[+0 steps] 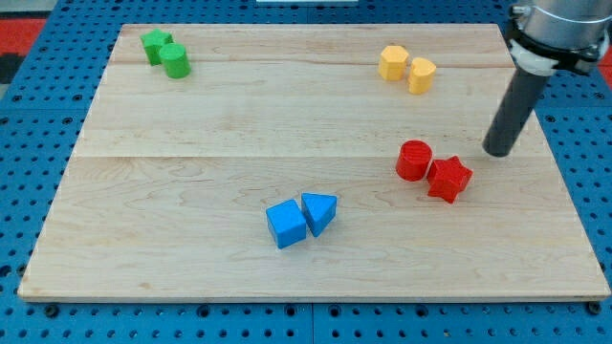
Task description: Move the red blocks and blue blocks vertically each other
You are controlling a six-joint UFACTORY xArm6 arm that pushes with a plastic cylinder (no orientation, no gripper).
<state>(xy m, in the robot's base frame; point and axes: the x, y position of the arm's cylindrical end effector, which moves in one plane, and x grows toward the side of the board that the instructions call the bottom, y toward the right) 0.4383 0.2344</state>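
A red cylinder (414, 160) and a red star-shaped block (448, 179) touch each other at the view's right of centre. A blue cube (286, 224) and a blue triangular block (319, 211) sit side by side near the view's bottom centre. My tip (498, 152) rests on the board just to the upper right of the red star block, a small gap apart from it, and far from the blue pair.
A green star-shaped block (156, 44) and a green cylinder (175, 62) sit at the top left. A yellow hexagonal block (392, 62) and a yellow block (422, 75) sit at the top right. The wooden board (191, 191) lies on a blue pegboard (29, 134).
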